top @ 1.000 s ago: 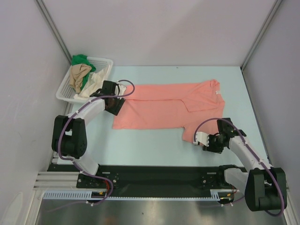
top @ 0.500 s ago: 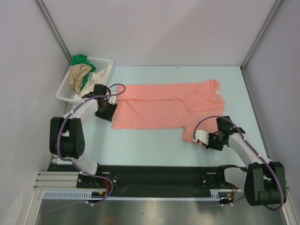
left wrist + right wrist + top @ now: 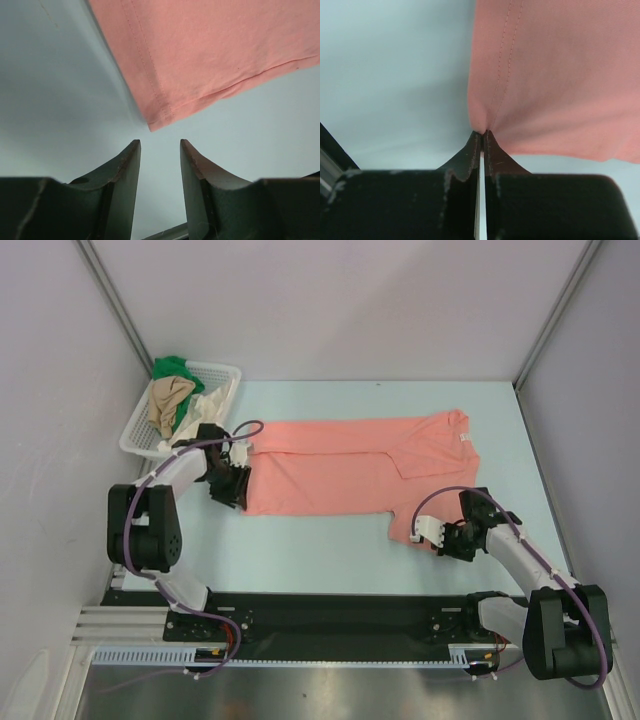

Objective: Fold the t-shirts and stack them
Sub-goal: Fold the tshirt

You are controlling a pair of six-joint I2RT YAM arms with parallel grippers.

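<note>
Left gripper (image 3: 236, 494), top view: low over the table (image 3: 300, 560), at the near left corner of the salmon-pink t-shirt (image 3: 340, 475); finger spacing cannot be read from this view.
Right gripper (image 3: 430, 539), top view: at the near edge of the shirt's near right part, which juts out toward the near side of the table.
Salmon-pink t-shirt, top view: lies flat across the middle of the table, long side running left to right, neck end at the right, one flap folded over near the right end.
Basket (image 3: 222, 370), top view: white lattice, at the far left corner of the table.
Other shirts, top view: green t-shirt (image 3: 172, 367) at the far end of the basket; tan t-shirt (image 3: 168, 400) in its middle; cream t-shirt (image 3: 203, 412) draped over its near right rim.
Left gripper, left wrist view: fingers apart, nothing between them.
Salmon-pink t-shirt, left wrist view: its stitched corner lies on the table just ahead of the fingertips, in line with the gap, apart from both fingers.
Right gripper, right wrist view: fingers pressed together on the stitched edge of the salmon-pink t-shirt.
Salmon-pink t-shirt, right wrist view: cloth puckers into small creases at the pinch point and spreads away to the far right.
</note>
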